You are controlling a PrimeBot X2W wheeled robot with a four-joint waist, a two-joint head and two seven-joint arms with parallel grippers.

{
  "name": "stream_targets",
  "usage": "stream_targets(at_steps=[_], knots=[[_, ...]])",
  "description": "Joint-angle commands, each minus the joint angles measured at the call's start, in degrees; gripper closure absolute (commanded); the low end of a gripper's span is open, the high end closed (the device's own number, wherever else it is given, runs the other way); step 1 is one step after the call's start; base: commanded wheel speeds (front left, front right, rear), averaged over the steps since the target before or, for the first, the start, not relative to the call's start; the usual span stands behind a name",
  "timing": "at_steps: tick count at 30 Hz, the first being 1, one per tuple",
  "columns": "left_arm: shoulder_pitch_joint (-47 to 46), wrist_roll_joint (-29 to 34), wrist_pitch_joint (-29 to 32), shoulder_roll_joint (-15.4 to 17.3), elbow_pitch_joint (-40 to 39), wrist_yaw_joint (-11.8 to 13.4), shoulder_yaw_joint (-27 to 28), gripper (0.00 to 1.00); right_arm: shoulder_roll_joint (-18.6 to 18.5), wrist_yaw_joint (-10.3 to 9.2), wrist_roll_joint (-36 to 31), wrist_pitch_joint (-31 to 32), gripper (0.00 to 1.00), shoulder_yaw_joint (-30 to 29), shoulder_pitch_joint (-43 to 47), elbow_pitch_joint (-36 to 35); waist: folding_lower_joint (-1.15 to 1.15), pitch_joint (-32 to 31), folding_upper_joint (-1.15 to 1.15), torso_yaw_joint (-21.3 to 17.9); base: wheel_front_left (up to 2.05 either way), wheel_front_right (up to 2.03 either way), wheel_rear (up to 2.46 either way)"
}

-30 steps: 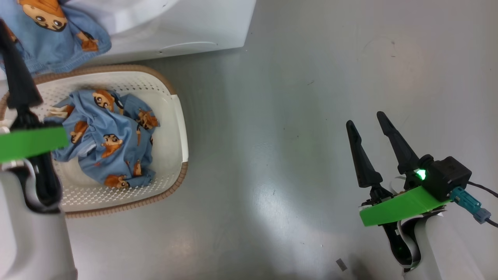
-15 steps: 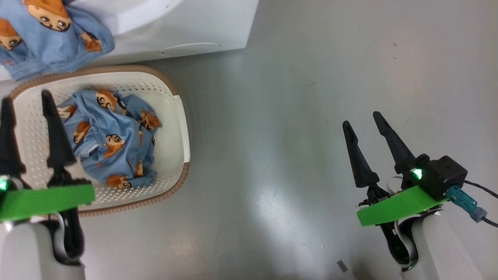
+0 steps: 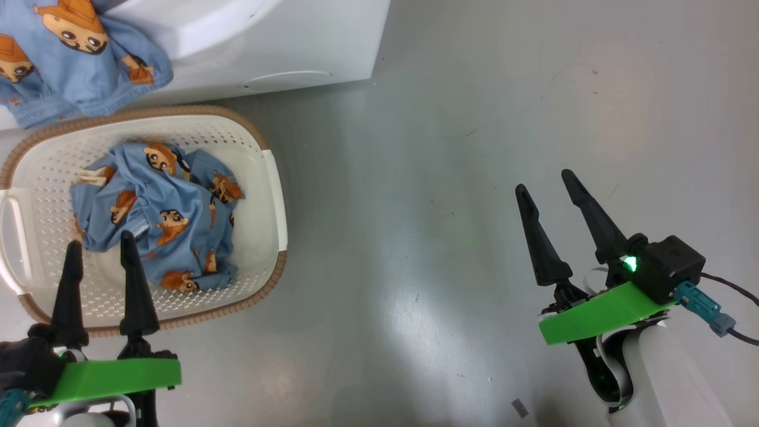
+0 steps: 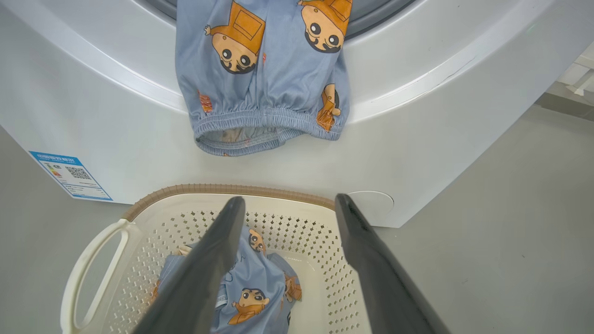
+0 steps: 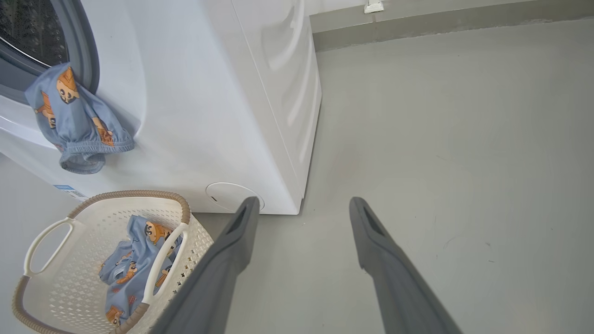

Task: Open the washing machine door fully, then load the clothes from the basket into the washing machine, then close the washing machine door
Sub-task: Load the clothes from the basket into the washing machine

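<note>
Your left gripper — spread, empty — hangs over the basket at its near rim, clothes just beyond its tips.

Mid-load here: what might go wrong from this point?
1. The light blue cartoon-print garment hangs out over the white washing machine's front lip; it may slide out, or get pinched when the door closes.
2. The open left gripper hovers at the near edge of the crumpled blue bundle in the cream perforated plastic basket; a shallow grab may catch only a fold or drag the basket.
</note>
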Motion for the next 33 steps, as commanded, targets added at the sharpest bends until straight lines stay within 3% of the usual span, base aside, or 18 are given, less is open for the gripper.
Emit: stream_targets(at_steps=[1, 21, 29, 33], knots=[[1.91, -0.58, -0.24, 1.09, -1.78, 1.08, 1.26, 0.00, 0.09, 0.35, 0.30, -0.43, 0.00, 1.14, 1.23, -1.07, 0.00, -0.02, 0.00, 0.11, 0.00, 0.00, 0.00], [-1.38, -2.65, -0.24, 1.08, -0.66, 2.37, -0.79, 0.00, 0.52, 0.35, 1.04, -0.43, 0.00, 1.24, 0.83, -0.87, 0.00, -0.47, 0.00, -0.34, 0.00, 0.00, 0.00], [-7.85, -0.37, -0.24, 1.14, 3.57, 0.92, 1.40, 0.00, 0.91, 0.35, 1.42, -0.43, 0.00, 1.39, 0.49, -1.28, 0.00, -0.68, 0.00, -1.73, 0.00, 0.00, 0.00], [-12.83, 0.58, -0.24, 2.68, 8.31, -0.32, 2.89, 0.00, 1.03, 0.35, 1.50, -0.43, 0.00, 1.52, 0.46, -1.16, 0.00, -0.74, 0.00, -2.33, 0.00, 0.00, 0.00]])
